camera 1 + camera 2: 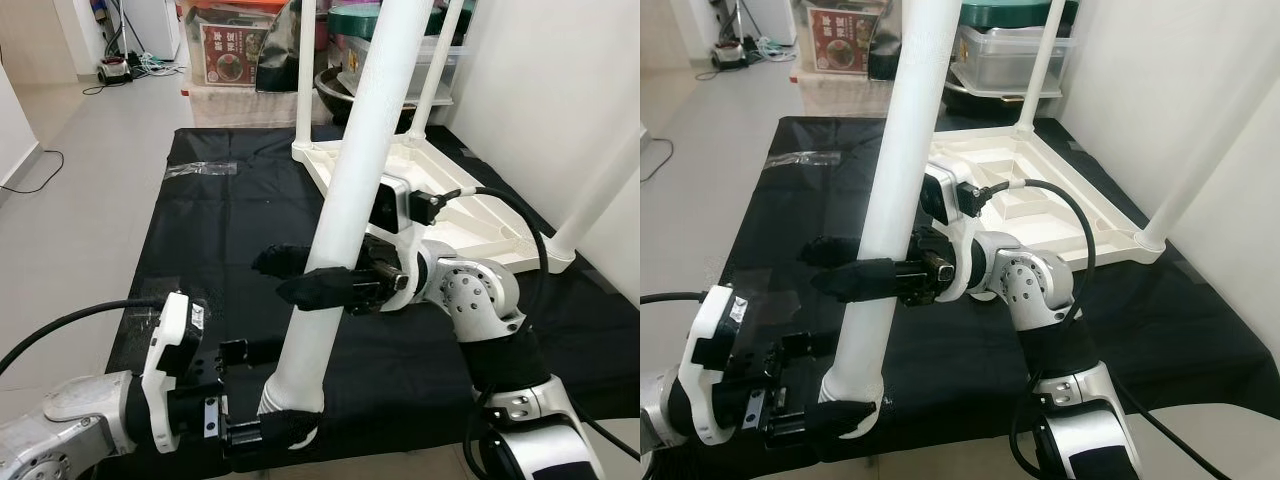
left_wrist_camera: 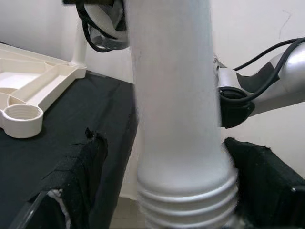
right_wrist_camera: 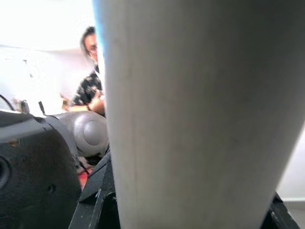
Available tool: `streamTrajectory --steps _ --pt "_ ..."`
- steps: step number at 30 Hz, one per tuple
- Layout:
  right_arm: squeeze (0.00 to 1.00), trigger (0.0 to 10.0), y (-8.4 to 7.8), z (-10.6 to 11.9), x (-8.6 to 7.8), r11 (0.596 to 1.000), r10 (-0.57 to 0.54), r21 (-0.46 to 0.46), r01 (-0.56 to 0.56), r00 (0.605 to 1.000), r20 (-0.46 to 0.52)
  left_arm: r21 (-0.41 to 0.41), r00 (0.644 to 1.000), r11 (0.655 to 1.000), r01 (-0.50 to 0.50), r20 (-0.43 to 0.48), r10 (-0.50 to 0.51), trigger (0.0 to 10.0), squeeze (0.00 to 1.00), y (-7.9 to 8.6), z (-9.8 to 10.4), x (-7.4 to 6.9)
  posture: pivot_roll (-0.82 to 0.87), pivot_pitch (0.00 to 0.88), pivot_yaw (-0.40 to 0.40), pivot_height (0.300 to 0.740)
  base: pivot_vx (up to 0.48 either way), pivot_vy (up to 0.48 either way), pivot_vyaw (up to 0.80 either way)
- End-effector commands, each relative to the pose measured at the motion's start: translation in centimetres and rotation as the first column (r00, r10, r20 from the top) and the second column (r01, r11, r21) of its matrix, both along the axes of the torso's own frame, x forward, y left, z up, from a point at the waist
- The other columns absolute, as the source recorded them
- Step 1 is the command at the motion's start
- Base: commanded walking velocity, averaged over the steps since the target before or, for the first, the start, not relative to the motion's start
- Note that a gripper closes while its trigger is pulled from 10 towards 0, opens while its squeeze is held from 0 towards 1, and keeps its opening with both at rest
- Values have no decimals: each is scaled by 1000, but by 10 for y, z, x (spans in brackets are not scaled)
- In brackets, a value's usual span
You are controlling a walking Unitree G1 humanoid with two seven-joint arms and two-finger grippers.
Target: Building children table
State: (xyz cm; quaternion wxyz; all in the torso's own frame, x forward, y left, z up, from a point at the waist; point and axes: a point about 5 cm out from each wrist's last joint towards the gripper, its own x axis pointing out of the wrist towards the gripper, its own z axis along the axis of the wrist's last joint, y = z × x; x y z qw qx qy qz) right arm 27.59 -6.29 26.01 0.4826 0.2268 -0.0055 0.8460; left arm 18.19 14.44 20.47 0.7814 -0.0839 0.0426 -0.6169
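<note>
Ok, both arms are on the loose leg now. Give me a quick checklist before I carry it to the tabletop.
1. Left pincer shut on the table leg near its threaded end: not ok, it is still open.
2. Right pincer shut on the leg at mid-length: ok.
3. Thread on the leg end undamaged: looks ok.
4. Empty socket on the upturned tabletop unobstructed: ok.
5. Leg upright for screwing in: not ok, it leans.
6. Three legs already standing in the tabletop: ok.
</note>
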Motion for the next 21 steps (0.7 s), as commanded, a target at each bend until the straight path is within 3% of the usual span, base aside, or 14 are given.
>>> streamTrajectory --steps 1,12,15,16,17,18,21 --pt "0 0 2 7 -2 999 27 16 -27 999 19 14 999 999 33 -12 -33 10000 0 -2 0 -3 120 0 -80 740 0 0 0" --pt "0 0 8 12 -9 995 79 52 -79 997 20 9 998 998 60 -17 -60 10000 0 -4 2 -2 121 0 -78 740 0 0 0" --pt "0 0 19 11 -13 994 91 67 -92 996 20 0 997 997 80 -14 -80 10000 0 -9 2 0 115 0 -76 740 0 0 0" --pt "0 0 22 10 -14 993 90 71 -92 996 21 -5 995 995 98 -18 -98 1059 0 -11 1 0 115 0 -76 740 0 0 0" --pt "0 0 22 10 -14 993 90 71 -92 996 21 -5 995 995 98 -18 -98 1059 0 -11 1 0 115 0 -76 740 0 0 0" --pt "0 0 24 10 -14 993 90 73 -91 996 21 -8 993 993 116 -24 -117 0 0 -12 1 -1 115 0 -76 740 0 0 0" --pt "0 0 24 9 -14 993 88 74 -89 996 22 -6 991 992 129 -27 -129 0 0 -12 0 -2 115 0 -76 740 0 0 0"
